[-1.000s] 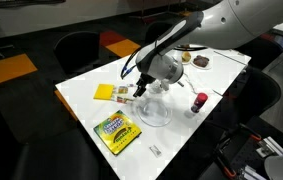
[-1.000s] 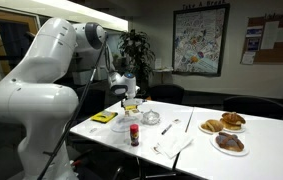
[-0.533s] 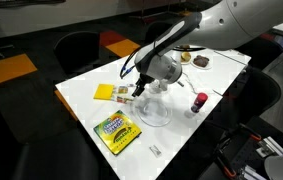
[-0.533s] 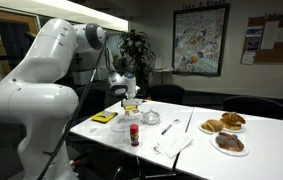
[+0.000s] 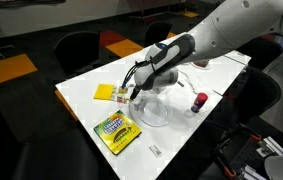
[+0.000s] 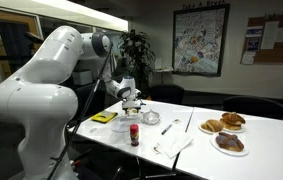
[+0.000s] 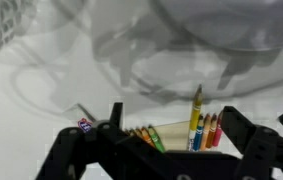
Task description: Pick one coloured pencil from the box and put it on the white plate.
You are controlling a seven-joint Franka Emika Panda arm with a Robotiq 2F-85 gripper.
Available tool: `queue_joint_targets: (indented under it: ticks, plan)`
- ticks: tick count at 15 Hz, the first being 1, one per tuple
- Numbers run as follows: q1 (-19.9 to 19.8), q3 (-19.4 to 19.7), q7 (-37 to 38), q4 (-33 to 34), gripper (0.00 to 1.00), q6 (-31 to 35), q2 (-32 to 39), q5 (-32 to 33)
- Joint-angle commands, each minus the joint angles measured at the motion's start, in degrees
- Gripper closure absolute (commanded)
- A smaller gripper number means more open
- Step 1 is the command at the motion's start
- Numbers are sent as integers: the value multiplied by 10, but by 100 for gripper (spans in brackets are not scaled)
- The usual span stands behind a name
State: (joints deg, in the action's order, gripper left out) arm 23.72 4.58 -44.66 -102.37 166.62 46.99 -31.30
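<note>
The yellow box [image 5: 105,92] lies flat on the white table, also visible in an exterior view [image 6: 104,117]. In the wrist view its open short side shows several coloured pencil ends [image 7: 171,132] between my jaws. One yellow pencil [image 7: 195,108] sticks out farther than the rest. My gripper [image 7: 176,130] is open, with one jaw on each side of the pencil ends and touching none of them. In both exterior views it [image 5: 134,93] [image 6: 128,101] sits low at the box's end. The white plate [image 5: 153,114] lies just beyond, with its rim at the top of the wrist view [image 7: 226,35].
A green-and-yellow printed pack [image 5: 116,131] lies near the table's front edge. A clear glass bowl [image 5: 162,89] stands beside the plate, also in the wrist view [image 7: 3,30]. A red-capped bottle [image 5: 199,102] [image 6: 134,133], food plates [image 6: 227,133] and a marker pen [image 6: 173,128] sit farther along.
The arm has swung down and toward the yellow box. The gripper is now lower, at the box's open end.
</note>
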Motion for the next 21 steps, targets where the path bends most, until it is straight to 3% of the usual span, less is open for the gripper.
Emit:
queue_joint_targets:
  ticks: [1, 4, 7, 12, 21]
  plan:
    - [-50, -40, 149, 45, 0, -18, 28, 158]
    - [-78, -71, 239, 77, 0, -35, 45, 259]
    - [-98, -97, 278, 104, 0, -52, 60, 309]
    - [-110, -127, 306, 119, 0, -71, 64, 334]
    - [-80, -108, 383, 103, 0, -87, 54, 355]
